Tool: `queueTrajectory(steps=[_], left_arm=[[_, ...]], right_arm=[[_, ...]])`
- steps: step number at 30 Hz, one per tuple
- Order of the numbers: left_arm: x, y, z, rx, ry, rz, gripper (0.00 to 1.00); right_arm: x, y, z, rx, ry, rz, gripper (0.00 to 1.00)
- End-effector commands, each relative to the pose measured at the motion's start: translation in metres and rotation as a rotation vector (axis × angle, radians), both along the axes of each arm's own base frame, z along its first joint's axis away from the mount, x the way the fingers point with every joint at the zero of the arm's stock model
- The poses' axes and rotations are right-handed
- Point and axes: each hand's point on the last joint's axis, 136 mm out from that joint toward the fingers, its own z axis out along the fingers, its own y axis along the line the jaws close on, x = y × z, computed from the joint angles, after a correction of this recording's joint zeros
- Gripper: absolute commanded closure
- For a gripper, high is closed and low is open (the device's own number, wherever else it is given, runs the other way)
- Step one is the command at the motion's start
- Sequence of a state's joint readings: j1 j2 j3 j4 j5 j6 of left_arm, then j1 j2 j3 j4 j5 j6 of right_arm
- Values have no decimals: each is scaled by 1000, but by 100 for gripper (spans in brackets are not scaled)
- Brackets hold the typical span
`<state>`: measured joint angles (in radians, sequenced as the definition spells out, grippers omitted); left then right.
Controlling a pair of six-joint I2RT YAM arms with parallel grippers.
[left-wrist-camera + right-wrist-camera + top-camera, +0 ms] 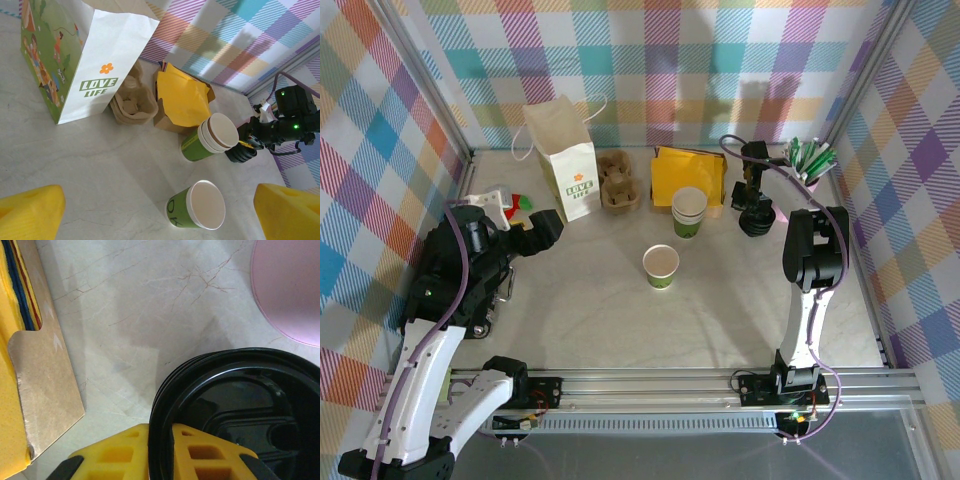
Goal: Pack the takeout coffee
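Observation:
The single small paper cup [660,266] [197,206], cream over a green band, stands mid-table with its top open and no lid on it. A stack of round black lids [756,222] [235,410] sits at the back right. My right gripper [754,200] [161,445] points down over that stack, its yellow fingers [115,455] shut on the near rim of the top black lid. My left gripper [545,228] [160,220] hovers at the left, open, with its yellow pads [30,210] wide apart and nothing between them.
At the back stand a "LOVE LIFE" paper bag [563,165] [90,65], a cardboard cup carrier [618,182], yellow napkins in a box [688,175] [20,365], a stack of lidless cups [689,212] [212,137] and a pink cup of sticks [808,165] [292,290].

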<state>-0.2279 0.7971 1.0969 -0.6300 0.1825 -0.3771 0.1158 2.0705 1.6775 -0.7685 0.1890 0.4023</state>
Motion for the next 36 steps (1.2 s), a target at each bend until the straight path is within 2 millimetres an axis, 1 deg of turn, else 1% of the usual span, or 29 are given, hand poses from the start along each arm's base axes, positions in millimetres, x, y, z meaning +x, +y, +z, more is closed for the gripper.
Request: queueTrajectory(steps=[1, 6, 12, 16, 18, 21, 23, 27, 30, 32, 36], left_arm=[[-5, -3, 9, 5, -25, -22, 4], [-3, -4, 7, 0, -22, -23, 4], [-1, -6, 9, -8, -27, -29, 4], [-1, -6, 11, -11, -30, -33, 4], [-1, -7, 12, -18, -33, -37, 4], [-1, -10, 14, -33, -38, -49, 4], [0, -14, 15, -51, -40, -63, 5], [2, -32, 18, -89, -60, -127, 8], [3, -54, 18, -88, -77, -186, 10], [3, -74, 16, -72, -81, -234, 10], [0, -127, 10, -43, -85, -358, 10]], right_arm=[[0, -4, 10, 4, -9, -3, 84], [-4, -4, 29, 8, -40, 2, 87], [-14, -4, 61, 16, -94, 6, 88], [-21, -2, 86, 37, -136, 8, 88], [-25, 6, 104, 90, -180, 23, 89], [-38, 31, 141, 255, -248, 50, 89], [-50, 56, 171, 421, -312, 87, 89], [-78, 99, 219, 720, -384, 161, 89], [-100, 122, 242, 855, -398, 187, 90], [-113, 135, 255, 932, -402, 201, 90], [-139, 160, 274, 1028, -406, 234, 90]])
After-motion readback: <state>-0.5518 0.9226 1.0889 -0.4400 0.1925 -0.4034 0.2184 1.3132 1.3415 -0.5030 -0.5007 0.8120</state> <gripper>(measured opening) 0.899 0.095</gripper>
